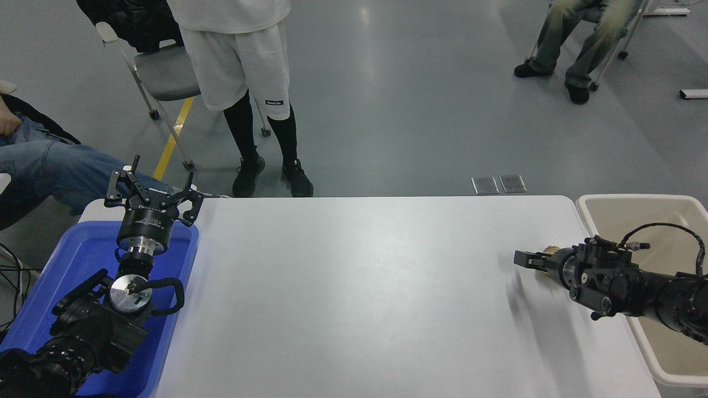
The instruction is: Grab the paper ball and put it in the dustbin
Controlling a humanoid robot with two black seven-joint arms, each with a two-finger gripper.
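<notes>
The small tan-beige wad of wrinkly paper, the paper ball [549, 260], sits loose at the open fingers of the black right gripper [532, 260], only a lumpy sliver of it showing between the finger bars and the gripper's body. It rests on the right end of the white bench [359, 287], near the bench's right edge and just beside the large rectangular beige-cream plastic dustbin [594, 207], not yet over its opening. The right arm reaches in from the right edge, crossing above the dustbin's interior. At the far left, the black left gripper [150, 194] is parked over the bright blue plastic tray [174, 287], its fingers spread apart and holding nothing. Beyond the bench's far edge a person [243, 83] in white shorts stands on the grey floor.
</notes>
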